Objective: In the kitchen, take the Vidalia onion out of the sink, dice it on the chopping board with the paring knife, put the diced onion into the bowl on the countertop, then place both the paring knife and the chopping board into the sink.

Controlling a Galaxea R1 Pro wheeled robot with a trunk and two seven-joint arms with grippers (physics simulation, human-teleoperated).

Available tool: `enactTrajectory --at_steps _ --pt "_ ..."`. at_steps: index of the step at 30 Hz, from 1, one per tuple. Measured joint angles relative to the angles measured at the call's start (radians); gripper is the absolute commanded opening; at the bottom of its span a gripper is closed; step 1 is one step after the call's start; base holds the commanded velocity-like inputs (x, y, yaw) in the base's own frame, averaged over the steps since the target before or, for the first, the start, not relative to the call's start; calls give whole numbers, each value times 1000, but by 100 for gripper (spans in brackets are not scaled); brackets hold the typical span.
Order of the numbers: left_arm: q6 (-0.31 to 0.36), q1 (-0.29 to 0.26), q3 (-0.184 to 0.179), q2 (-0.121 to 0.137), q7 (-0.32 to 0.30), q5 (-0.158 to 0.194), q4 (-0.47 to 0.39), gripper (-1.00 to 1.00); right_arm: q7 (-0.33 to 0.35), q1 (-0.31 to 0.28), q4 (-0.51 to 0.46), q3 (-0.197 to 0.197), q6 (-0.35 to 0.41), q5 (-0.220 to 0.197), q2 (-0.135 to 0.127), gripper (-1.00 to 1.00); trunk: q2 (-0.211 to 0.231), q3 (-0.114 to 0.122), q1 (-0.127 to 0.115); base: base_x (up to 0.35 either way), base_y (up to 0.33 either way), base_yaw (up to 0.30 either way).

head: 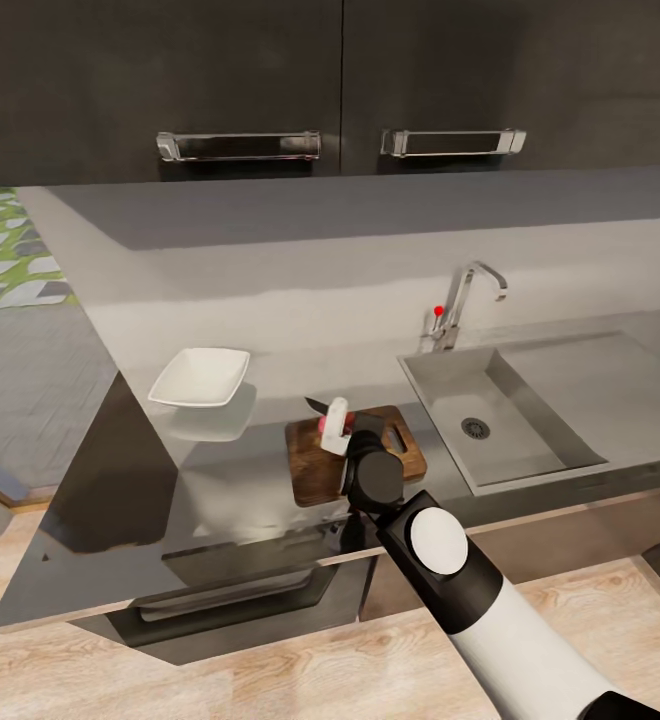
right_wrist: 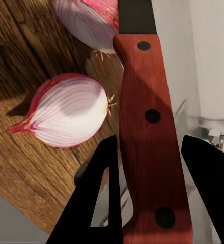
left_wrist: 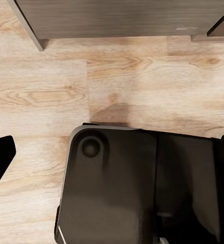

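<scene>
Right gripper (right_wrist: 147, 168) clamps the knife (right_wrist: 150, 127), blade tip cropped, over onion (right_wrist: 71, 117) halves on the board (head: 315, 470).

Two chrome handles (head: 238, 146) on dark upper cabinets (head: 170, 80); wood floor (left_wrist: 40, 91); paving with grass outside.

onion halves (right_wrist: 68, 116) – 2, cut faces showing | paring knife (right_wrist: 150, 127) – 1 | chopping board (head: 315, 470) – 1 | bowl (head: 200, 376) – 1 | sink (head: 440, 385) – 1 | tap (head: 467, 300) – 1 | cabinet handles (head: 238, 145) – 2
</scene>
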Motion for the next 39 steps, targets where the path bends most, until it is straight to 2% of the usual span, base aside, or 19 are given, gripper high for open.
enactTrajectory --at_steps 17,22,24,39 --pt "0 0 0 0 0 0 0 100 0 0 -2 1 -4 3 -9 -100 0 0 0 -3 0 0" --pt "0 0 -1 0 0 0 0 100 0 0 -1 1 -1 4 -9 -100 0 0 0 -189 0 0" --pt "0 0 -1 0 0 -1 0 100 0 0 -1 1 10 -12 -9 -100 0 0 0 -90 0 0" --pt "-1 0 -1 0 0 0 -1 100 1 0 -1 1 11 7 -9 -100 0 0 0 -8 0 0"
